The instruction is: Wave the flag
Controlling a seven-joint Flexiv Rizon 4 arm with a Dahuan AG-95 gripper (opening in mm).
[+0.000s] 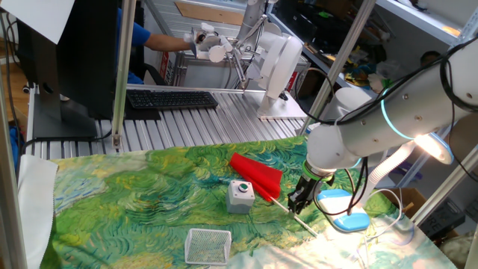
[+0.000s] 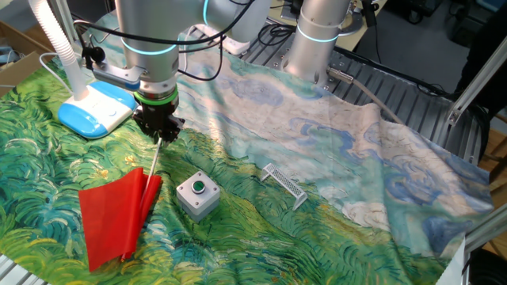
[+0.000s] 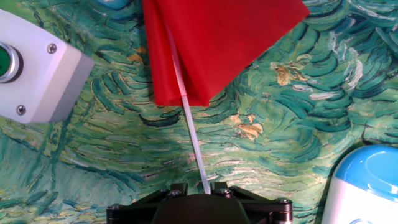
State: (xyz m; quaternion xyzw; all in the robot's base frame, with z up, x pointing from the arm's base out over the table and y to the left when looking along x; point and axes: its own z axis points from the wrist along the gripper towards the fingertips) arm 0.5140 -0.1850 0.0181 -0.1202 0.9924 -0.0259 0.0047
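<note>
The flag lies on the green painted cloth: a red four-sided flag [image 1: 258, 176] on a thin pale stick [image 1: 305, 224]. It also shows in the other fixed view [image 2: 119, 218] and in the hand view [image 3: 217, 43]. My gripper [image 1: 297, 202] is low over the table, and the stick passes between its fingers about midway along the bare part. In the other fixed view the gripper [image 2: 159, 134] stands upright on the stick [image 2: 152, 162]. In the hand view the stick [image 3: 189, 130] runs straight into the gripper [image 3: 205, 194]. The fingertips are hidden, and the jaws look closed on the stick.
A grey box with a green button [image 1: 240, 196] sits right beside the flag [image 2: 197, 193]. A small wire mesh rack [image 1: 208, 245] lies near the front. A blue and white lamp base [image 1: 342, 209] stands close to the gripper. A keyboard [image 1: 172, 99] is at the back.
</note>
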